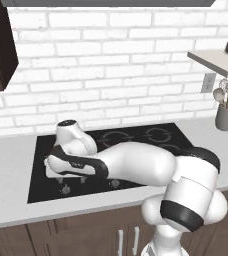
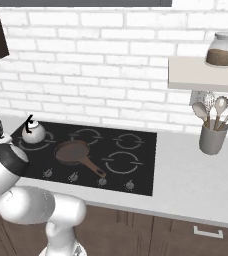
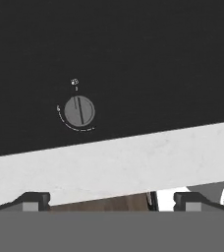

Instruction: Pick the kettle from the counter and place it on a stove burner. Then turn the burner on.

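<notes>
Sitting on the black glass cooktop (image 2: 136, 165), the kettle (image 2: 33, 132) rests at the rear left of the hob in the right base view, over a white ring whose arc shows just in front of it; its thin black handle stands upright. Whether that ring is the largest stove burner cannot be told from here. Just to its right, near the middle of the glass, lies the brown frying pan (image 2: 72, 151), its handle pointing toward the front edge. A row of small knobs runs along the front of the glass.

The end effector (image 3: 112, 202) hangs low over the front left edge of the cooktop, with nothing between its fingertips (image 3: 33, 201), which stand wide apart at the bottom of the hand view. Ahead of them there, one grey round knob (image 3: 79, 110) sits on the black glass, apart from the tips, with a strip of the pale surface (image 3: 133, 162) between the glass edge and the fingers. In the left base view the white arm (image 1: 131, 165) reaches leftward across the front of the hob.

Farther right on the surface stands a grey utensil holder (image 2: 212, 137) with spoons and a whisk. Above it, a wall shelf (image 2: 201, 75) carries a glass jar (image 2: 222, 50) with brown contents.
</notes>
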You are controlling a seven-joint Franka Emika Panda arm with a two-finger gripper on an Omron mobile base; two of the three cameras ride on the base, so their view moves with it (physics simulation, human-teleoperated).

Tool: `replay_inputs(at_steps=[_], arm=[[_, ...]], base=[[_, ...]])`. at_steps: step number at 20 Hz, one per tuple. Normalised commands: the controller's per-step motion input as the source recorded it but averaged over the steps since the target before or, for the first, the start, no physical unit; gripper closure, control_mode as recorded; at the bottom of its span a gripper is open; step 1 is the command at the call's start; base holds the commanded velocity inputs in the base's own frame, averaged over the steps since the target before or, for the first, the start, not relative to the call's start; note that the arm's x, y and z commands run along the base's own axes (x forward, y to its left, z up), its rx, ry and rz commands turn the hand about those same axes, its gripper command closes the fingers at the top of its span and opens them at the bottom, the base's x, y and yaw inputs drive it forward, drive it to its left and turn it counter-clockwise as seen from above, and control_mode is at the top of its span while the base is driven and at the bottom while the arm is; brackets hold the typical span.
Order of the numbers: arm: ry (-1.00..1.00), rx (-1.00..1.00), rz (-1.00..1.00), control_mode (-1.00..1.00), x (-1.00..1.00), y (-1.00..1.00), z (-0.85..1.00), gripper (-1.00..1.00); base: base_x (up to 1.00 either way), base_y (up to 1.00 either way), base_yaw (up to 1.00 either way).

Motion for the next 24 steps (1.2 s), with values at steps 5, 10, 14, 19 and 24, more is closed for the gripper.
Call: replay_inputs(at_steps=[5,10,14,19,24], arm=[[0.00,-0.03,0.01,-1.00,0.08,0.00,-0.23,-1.00],[0.00,-0.04,0.00,-1.00,0.17,0.04,-0.36,-1.00],[0.00,-0.06,0.00,-1.00,0.16,0.12,-0.41,-1.00],[0.00,-0.04,0.00,-1.00,0.05,0.14,-0.31,-1.00],[0.00,-0.01,0.00,-1.00,0.10,0.12,-0.17,-1.00]], base=[[0.00,0.00,0.00],[0.00,0.00,0.00],[0.00,0.00,0.00],[0.00,0.00,0.00],[0.00,0.00,0.00]])
